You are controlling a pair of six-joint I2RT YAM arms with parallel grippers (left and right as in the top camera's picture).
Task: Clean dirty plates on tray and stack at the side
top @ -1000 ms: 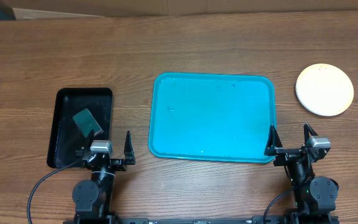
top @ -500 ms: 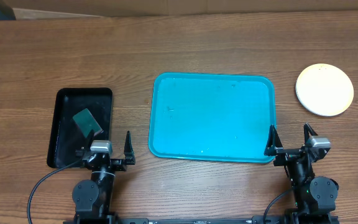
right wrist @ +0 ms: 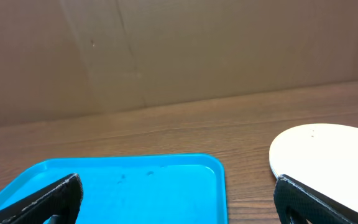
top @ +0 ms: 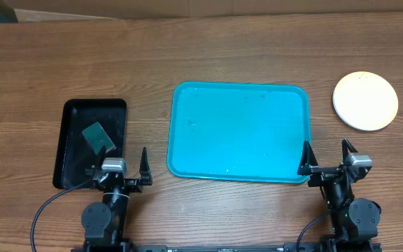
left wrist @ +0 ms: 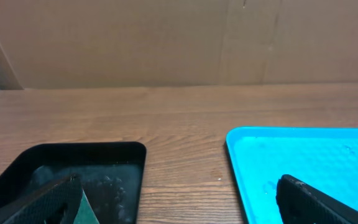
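Left gripper (top: 117, 164) and right gripper (top: 325, 155) sit at the near edge of the table (top: 187, 56), jaws spread wide and holding nothing. The left is at the black tray (top: 75, 112), which holds a dark green pad (top: 99, 136); the right is at the near right corner of the turquoise tray (top: 238, 131). Further right, a white plate (top: 365, 101) rests on the table, apart from the tray; whether others lie beneath cannot be told.

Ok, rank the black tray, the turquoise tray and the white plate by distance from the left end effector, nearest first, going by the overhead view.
1. Black tray: on the left, with one finger of the left end effector over its near corner.
2. Turquoise tray: to the right, with a gap of bare wood between.
3. White plate: far right, beyond the turquoise tray.
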